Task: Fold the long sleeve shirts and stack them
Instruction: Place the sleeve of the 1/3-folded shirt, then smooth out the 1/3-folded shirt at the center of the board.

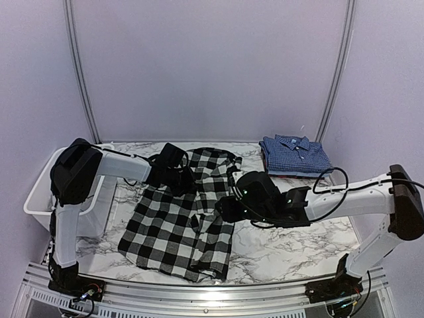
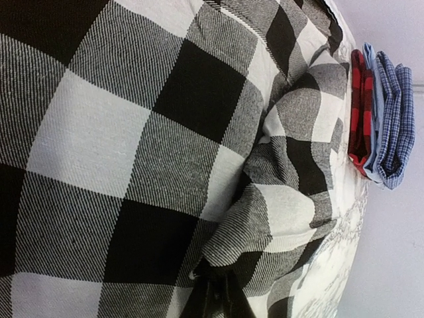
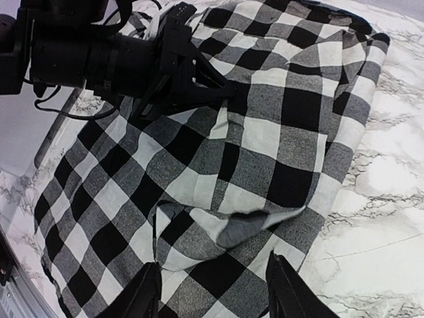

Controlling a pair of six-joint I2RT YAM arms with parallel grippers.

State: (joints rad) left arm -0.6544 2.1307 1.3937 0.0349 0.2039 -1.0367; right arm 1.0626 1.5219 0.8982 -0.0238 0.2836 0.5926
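The left arm is stretched across the table, and a fold of the black-and-white check shirt (image 1: 165,232) is pinched in the closed left gripper (image 3: 224,93). The right arm is bent inward, with the right gripper (image 3: 213,285) spread open just above that shirt's crumpled edge. The blue shirt (image 1: 295,154) is seen folded, well apart from both grippers.

On my overhead feed, a white marble-patterned table (image 1: 285,248) fills the workspace, and a white plastic bin (image 1: 40,195) stands at its 9 o'clock end. Pale lilac backdrop panels (image 1: 212,66) with curved grey poles (image 1: 79,73) close off my 12 o'clock side. A metal rail (image 1: 199,291) runs along 6 o'clock.
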